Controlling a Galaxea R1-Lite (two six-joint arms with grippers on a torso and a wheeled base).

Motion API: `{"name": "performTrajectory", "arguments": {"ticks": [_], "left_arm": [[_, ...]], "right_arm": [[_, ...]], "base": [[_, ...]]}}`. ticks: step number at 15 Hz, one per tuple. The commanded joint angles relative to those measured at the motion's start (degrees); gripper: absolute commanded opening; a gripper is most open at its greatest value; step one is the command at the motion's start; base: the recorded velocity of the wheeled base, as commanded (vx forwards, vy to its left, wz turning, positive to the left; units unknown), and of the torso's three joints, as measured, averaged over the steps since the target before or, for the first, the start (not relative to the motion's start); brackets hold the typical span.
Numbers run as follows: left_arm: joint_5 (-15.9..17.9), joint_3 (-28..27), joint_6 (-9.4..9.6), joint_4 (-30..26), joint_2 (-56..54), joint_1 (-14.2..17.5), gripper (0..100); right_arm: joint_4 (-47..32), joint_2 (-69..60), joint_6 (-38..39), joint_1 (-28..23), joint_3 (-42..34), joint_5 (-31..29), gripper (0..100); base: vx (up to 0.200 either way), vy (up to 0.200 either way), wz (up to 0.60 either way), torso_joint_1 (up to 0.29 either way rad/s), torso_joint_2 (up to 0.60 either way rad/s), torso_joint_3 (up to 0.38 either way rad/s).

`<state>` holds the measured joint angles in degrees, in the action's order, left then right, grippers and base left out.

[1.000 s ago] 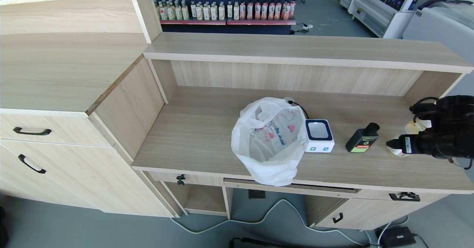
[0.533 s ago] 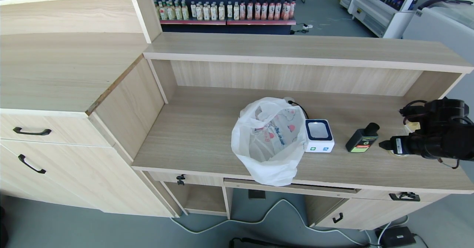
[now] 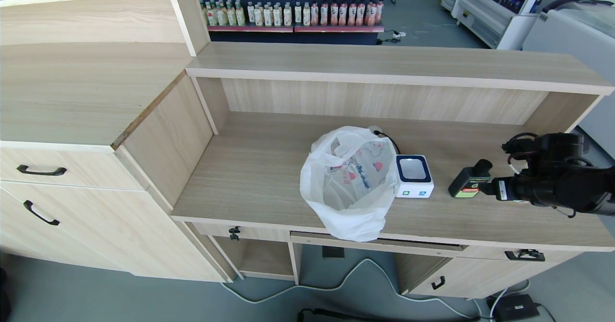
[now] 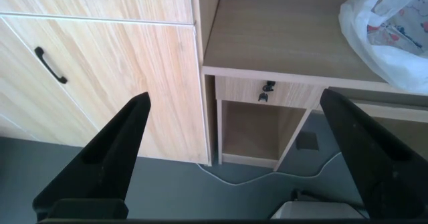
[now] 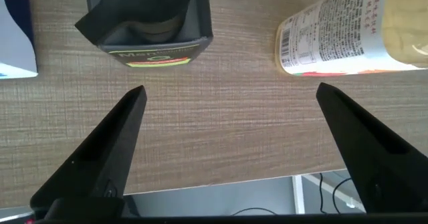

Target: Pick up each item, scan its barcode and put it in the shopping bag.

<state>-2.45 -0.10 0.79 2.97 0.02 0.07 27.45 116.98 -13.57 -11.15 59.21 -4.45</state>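
A white shopping bag (image 3: 348,182) stands open on the wooden counter (image 3: 259,168), with a printed packet inside it. To its right sits the white barcode scanner (image 3: 414,175). A black bottle (image 3: 470,180) lies right of the scanner. My right gripper (image 3: 487,187) hovers just right of that bottle, its tip nearly level with the label. In the right wrist view the right gripper (image 5: 231,93) is open and holds nothing, with the black bottle (image 5: 150,23) and a pale yellow labelled bottle (image 5: 341,33) lying beyond its fingers. My left gripper (image 4: 235,97) is open, raised well above the counter top.
A raised shelf (image 3: 384,67) runs along the back of the counter. A tall cabinet with drawers (image 3: 72,182) stands at the left. The left wrist view catches the bag (image 4: 394,23) at the counter's front edge. Cables lie on the floor (image 3: 365,274).
My right arm has moved left along the counter toward the black bottle and now covers the pale bottle in the head view. Bag, scanner and black bottle have not moved.
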Motion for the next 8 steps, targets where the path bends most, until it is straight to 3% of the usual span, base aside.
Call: {"name": "performTrajectory", "arguments": {"ticks": [1, 8], "left_arm": [[0.0, 0.0, 0.00, 0.0, 0.0, 0.0, 100], [0.0, 0.0, 0.00, 0.0, 0.0, 0.0, 100]], "right_arm": [[1.4, 1.0, -0.1, 1.0, 0.1, 0.0, 100], [4.7, 3.3, -3.0, 1.8, 1.2, -1.3, 100]], "base": [[0.000, 0.000, 0.00, 0.000, 0.00, 0.000], [0.000, 0.000, 0.00, 0.000, 0.00, 0.000]]}}
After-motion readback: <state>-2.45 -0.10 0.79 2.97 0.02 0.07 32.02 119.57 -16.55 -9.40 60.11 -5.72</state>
